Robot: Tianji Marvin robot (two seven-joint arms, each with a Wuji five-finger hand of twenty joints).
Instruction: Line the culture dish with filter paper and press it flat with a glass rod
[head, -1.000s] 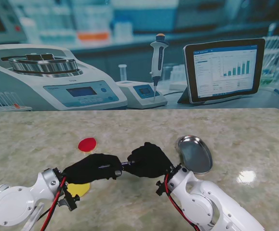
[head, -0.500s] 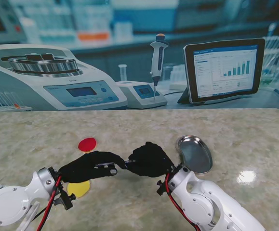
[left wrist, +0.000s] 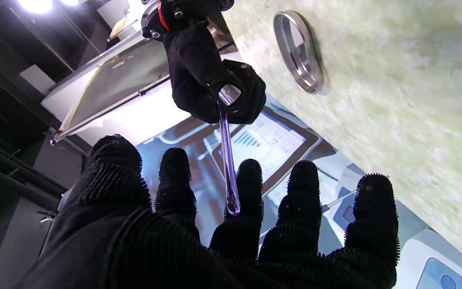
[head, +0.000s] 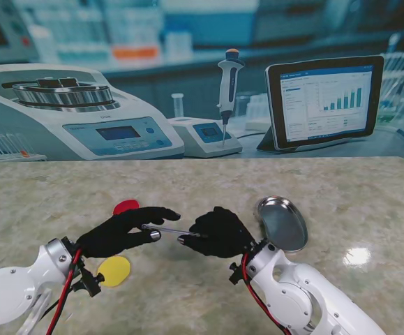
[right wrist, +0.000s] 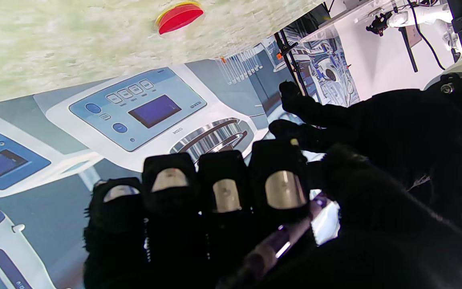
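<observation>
Glass rod (head: pixel 168 229): held level above the bench (head: pixel 355 195), long axis running left–right between the two hands. Right hand (head: pixel 219 232): fingers curled closed around the rod's right end, a firm hold; the right wrist view shows the rod passing under the folded fingers. Left hand (head: pixel 121 232): fingers spread apart and holding nothing; in the left wrist view the rod's free tip lies against or just over the middle finger, contact uncertain. Culture dish (head: pixel 282 223): metal, on the bench just right of the right hand and slightly farther away, so the right hand is the nearer one. Red disc (head: pixel 125 207): on the bench beyond the left hand. Yellow disc (head: pixel 114 271): on the bench nearer than the left hand. Dish interior appears unlined. Judgement: the lining step is not yet done; the rod must swing rightward to reach the dish.
</observation>
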